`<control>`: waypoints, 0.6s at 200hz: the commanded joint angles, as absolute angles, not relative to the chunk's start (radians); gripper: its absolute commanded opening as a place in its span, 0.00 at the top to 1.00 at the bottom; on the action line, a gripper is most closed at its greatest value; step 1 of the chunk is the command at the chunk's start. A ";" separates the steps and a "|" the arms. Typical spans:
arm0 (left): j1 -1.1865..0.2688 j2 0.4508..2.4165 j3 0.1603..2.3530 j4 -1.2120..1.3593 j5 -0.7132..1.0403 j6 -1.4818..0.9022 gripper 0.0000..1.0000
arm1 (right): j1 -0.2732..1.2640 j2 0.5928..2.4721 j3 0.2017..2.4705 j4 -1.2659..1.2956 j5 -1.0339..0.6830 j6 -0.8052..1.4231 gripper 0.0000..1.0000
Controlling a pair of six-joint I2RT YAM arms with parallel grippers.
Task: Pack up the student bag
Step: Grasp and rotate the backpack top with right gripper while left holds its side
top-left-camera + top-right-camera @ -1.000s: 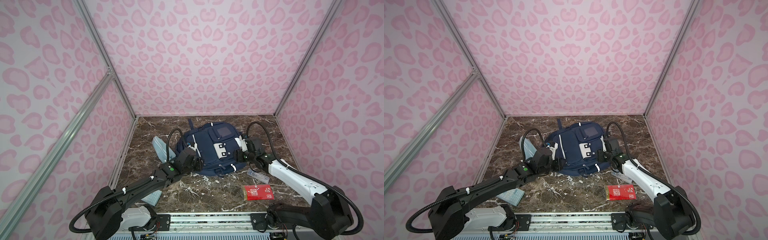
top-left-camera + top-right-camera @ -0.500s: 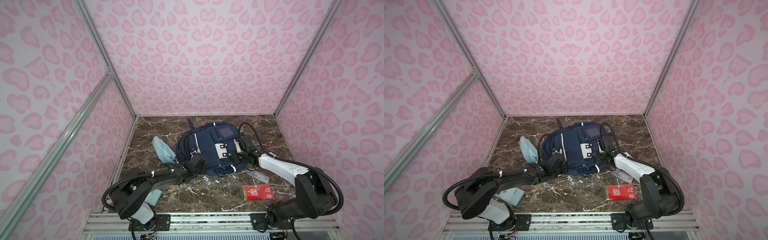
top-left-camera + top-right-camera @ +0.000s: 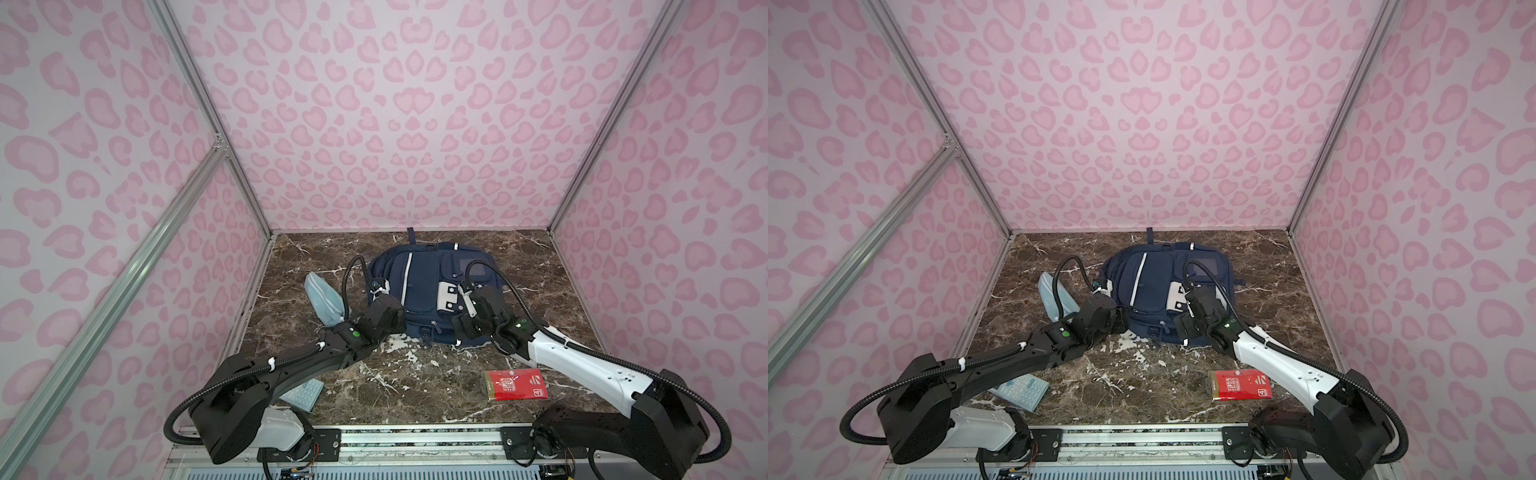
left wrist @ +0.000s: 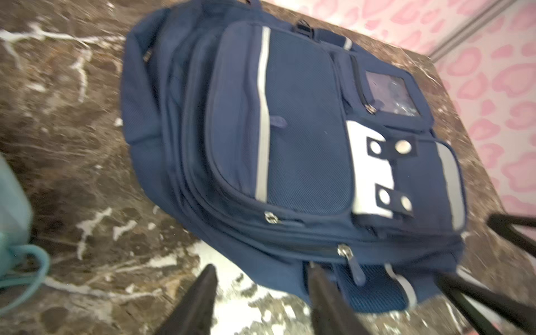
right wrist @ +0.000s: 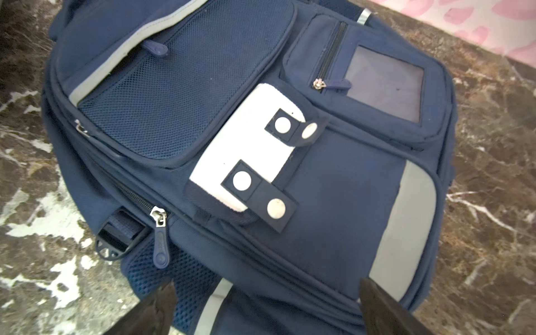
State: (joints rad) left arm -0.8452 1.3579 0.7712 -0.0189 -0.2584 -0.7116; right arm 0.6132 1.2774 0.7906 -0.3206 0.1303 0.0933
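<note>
While both arms reach in from the front edge of the brown marble worktop [image 3: 415, 374], the student bag [image 3: 419, 286] lies flat on its back in the rear middle of the worktop. Its carrying loop points at the back edge.

It is a large navy-blue fabric backpack, front face up. A long front pocket of mesh-textured cloth carries a pale reflective stripe [image 4: 262, 116] along its length. Beside that pocket sits a white patch [image 5: 249, 150] crossed by two dark tabs, each with two round metal snaps. Above the patch is a small pocket with a grey square window [image 5: 383, 84] and a short zip next to it. A wide grey reflective panel [image 5: 406, 226] curves down one side. At the bag's lower end a silver zip slider with a navy pull [image 5: 161, 249] hangs next to a black plastic buckle [image 5: 116, 237].

The left gripper [image 4: 262, 278] is at the bag's front corner on the worktop's left side. Its fingers are spread and grasp nothing, one over the marble and one over the bag's edge. The right gripper [image 5: 266, 293] hovers over the bag's other front corner, fingers spread wide and empty.

A light-blue pouch [image 3: 324, 299] lies just beside the bag toward the left edge. A red packet [image 3: 515, 384] lies near the front edge.
</note>
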 commanded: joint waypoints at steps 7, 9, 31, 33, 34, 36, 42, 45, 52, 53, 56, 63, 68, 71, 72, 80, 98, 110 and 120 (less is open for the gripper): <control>-0.912 1.334 0.743 0.071 -0.163 -0.756 0.13 | 0.618 1.376 0.864 -0.352 0.107 -0.005 0.20; -0.917 1.336 0.743 0.076 -0.157 -0.759 0.13 | 0.617 1.385 0.868 -0.354 0.100 -0.009 0.21; -0.953 1.359 0.737 0.131 -0.130 -0.778 0.20 | 0.617 1.457 0.892 -0.347 0.050 -0.021 0.30; -0.955 1.364 0.738 0.134 -0.130 -0.778 0.22 | 0.618 1.462 0.895 -0.351 0.056 -0.020 0.30; -0.956 1.366 0.739 0.134 -0.130 -0.778 0.23 | 0.618 1.465 0.897 -0.352 0.060 -0.019 0.30; -0.958 1.372 0.742 0.137 -0.129 -0.778 0.25 | 0.620 1.471 0.899 -0.354 0.068 -0.018 0.31; -0.964 1.390 0.750 0.140 -0.132 -0.779 0.31 | 0.625 1.492 0.910 -0.363 0.099 -0.014 0.31; -0.966 1.400 0.752 0.140 -0.133 -0.782 0.35 | 0.627 1.503 0.915 -0.367 0.117 -0.015 0.33; -0.969 1.420 0.754 0.152 -0.133 -0.788 0.41 | 0.628 1.528 0.924 -0.381 0.159 -0.013 0.34; -0.969 1.424 0.755 0.155 -0.132 -0.789 0.42 | 0.629 1.532 0.924 -0.382 0.164 -0.012 0.34; -0.969 1.432 0.753 0.166 -0.131 -0.794 0.44 | 0.629 1.541 0.930 -0.388 0.177 -0.010 0.34; -0.970 1.447 0.742 0.199 -0.124 -0.804 0.46 | 0.628 1.563 0.943 -0.396 0.202 -0.013 0.34; -0.971 1.462 0.738 0.229 -0.119 -0.806 0.46 | 0.629 1.579 0.951 -0.400 0.218 -0.019 0.34; -0.970 1.471 0.739 0.238 -0.115 -0.807 0.47 | 0.629 1.588 0.955 -0.398 0.226 -0.023 0.34; -0.971 1.474 0.739 0.240 -0.114 -0.808 0.47 | 0.628 1.590 0.957 -0.397 0.230 -0.024 0.33; -0.972 1.499 0.746 0.251 -0.112 -0.809 0.47 | 0.629 1.610 0.966 -0.389 0.260 -0.028 0.34; -0.978 1.558 0.777 0.257 -0.124 -0.803 0.48 | 0.630 1.637 0.978 -0.370 0.268 -0.039 0.57; -0.986 1.586 0.804 0.239 -0.152 -0.784 0.50 | 0.630 1.636 0.973 -0.353 0.239 -0.041 0.77; -0.989 1.608 0.825 0.221 -0.172 -0.780 0.51 | 0.630 1.623 0.960 -0.339 0.205 -0.041 0.85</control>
State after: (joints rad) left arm -0.9821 1.5692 0.7830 0.1886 -0.1280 -0.7921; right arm 0.6281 1.6268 0.9737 -0.3710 0.2165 -0.0231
